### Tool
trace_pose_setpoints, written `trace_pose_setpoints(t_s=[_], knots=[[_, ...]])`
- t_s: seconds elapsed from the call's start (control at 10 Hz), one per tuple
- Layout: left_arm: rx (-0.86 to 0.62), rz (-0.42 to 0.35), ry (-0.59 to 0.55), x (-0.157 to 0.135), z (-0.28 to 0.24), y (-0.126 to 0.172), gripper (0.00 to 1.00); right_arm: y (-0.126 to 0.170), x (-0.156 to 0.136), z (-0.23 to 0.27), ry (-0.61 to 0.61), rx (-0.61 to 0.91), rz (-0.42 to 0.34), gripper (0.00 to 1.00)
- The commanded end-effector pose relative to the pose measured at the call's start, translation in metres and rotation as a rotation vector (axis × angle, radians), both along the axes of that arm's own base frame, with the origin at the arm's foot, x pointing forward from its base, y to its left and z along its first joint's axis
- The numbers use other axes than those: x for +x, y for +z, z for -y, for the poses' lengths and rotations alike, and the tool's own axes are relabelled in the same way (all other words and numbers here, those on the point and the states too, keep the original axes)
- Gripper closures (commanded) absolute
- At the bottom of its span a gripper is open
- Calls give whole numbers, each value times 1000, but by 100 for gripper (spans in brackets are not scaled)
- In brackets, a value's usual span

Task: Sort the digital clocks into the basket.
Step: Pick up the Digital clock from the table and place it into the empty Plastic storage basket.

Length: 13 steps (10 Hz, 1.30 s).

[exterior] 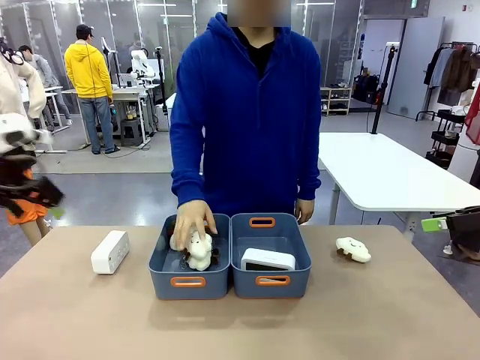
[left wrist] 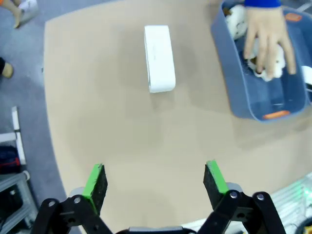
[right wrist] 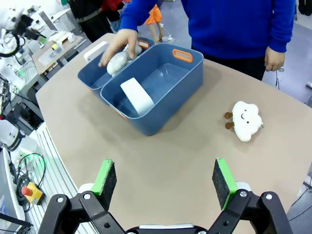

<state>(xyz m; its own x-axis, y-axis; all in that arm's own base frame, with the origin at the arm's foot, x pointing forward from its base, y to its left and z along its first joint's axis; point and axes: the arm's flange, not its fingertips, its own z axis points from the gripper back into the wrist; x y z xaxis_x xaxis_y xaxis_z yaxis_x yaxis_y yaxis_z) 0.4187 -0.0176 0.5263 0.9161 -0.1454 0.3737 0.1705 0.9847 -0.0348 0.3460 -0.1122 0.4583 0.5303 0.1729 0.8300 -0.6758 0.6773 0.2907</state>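
Left gripper (left wrist: 155, 166), right gripper (right wrist: 165, 163) gaping, empty, table clock (exterior: 110, 251) pointing away, other clock (exterior: 268, 259) crosswise in basket (exterior: 294, 289)

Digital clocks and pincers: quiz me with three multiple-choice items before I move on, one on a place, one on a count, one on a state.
1. The digital clock on the bare table lies:
A. on the robot's left of the left basket
B. on the robot's right of both baskets
C. between the baskets

2. How many clocks lie in the right basket?
A. none
B. one
C. two

3. The left pincer and the right pincer are:
A. both open, holding nothing
B. both shut on clocks
C. both shut on plush toys

Answers:
1 A: the front view shows it on the tabletop beyond that basket's outer wall.
2 B: a second clock is the only one inside.
3 A: in each wrist view the green pads stand wide apart with nothing between them.
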Motion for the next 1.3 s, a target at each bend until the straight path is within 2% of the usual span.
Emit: trace_pose_setpoints(t_s=[0.0,0.1,0.3,0.6,0.8,1.0,1.2], knots=[[86,9,41,47,10,-20,0,-1,1,1,-3,-1,1,0],[131,17,42,62,21,-53,0,-1,1,1,-3,-1,1,0],[-27,65,55,90,33,-97,0,-1,1,1,-3,-1,1,0],[13,25,39,109,36,-134,0,-1,1,1,-3,-1,1,0],[-22,9,36,127,49,-155,0,-1,1,1,-3,-1,1,0],[-13,-8,16,130,54,-170,0,-1,1,1,-3,-1,1,0],[27,16,39,137,59,-190,0,-1,1,1,-3,-1,1,0]])
